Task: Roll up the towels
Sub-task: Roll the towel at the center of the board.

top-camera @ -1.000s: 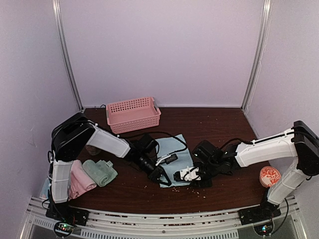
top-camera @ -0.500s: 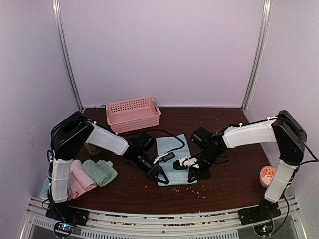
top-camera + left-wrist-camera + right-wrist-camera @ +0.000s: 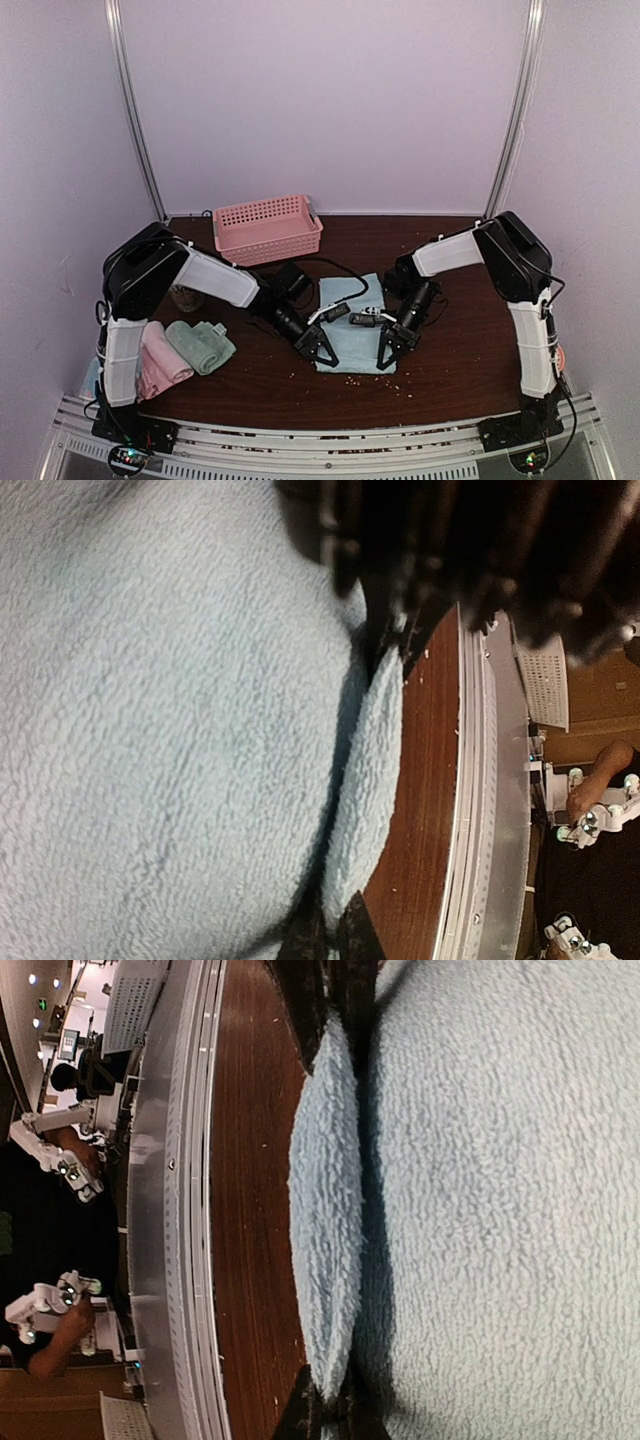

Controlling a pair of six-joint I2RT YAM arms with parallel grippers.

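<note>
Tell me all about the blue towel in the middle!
The light blue towel is soft, fluffy terry cloth, plain with no pattern. It lies spread mostly flat on the dark wooden table. Its near edge is pinched up into a small fold by the left gripper and right gripper, both shut on it.

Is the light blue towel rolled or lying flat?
Flat: the light blue towel lies spread; left gripper and right gripper pinch only its near edge.
</note>
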